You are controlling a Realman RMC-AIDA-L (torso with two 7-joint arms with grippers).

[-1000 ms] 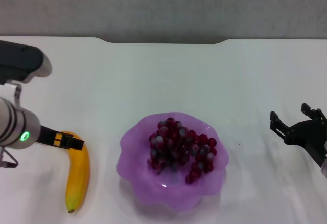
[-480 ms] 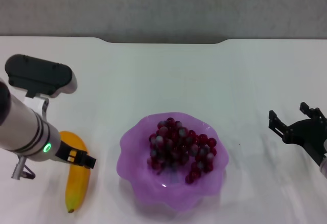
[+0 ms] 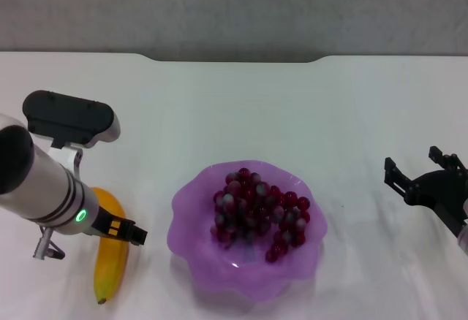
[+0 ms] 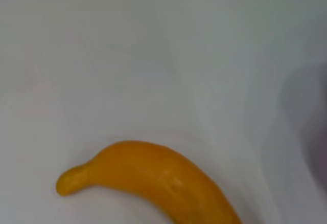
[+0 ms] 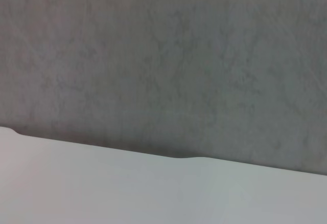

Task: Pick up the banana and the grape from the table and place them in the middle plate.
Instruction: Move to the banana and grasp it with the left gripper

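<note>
The banana [image 3: 110,270] lies on the white table [image 3: 241,108] left of the purple plate [image 3: 191,188], its dark tip towards the near edge. The left wrist view shows the banana [image 4: 163,183] close below the camera. My left gripper [image 3: 130,232] hangs over the banana's upper half and hides part of it. The grape bunch [image 3: 256,214] lies inside the plate. My right gripper [image 3: 417,166] is open and empty, well above the table right of the plate.
The table's notched far edge [image 3: 234,59] meets a grey wall; the right wrist view shows that edge [image 5: 179,156] and the wall. The plate's blurred purple edge [image 4: 314,132] shows in the left wrist view.
My left arm has swung right and towards the near edge, bringing its gripper farther along the banana towards the plate. The right arm, banana, grapes and plate have not moved.
</note>
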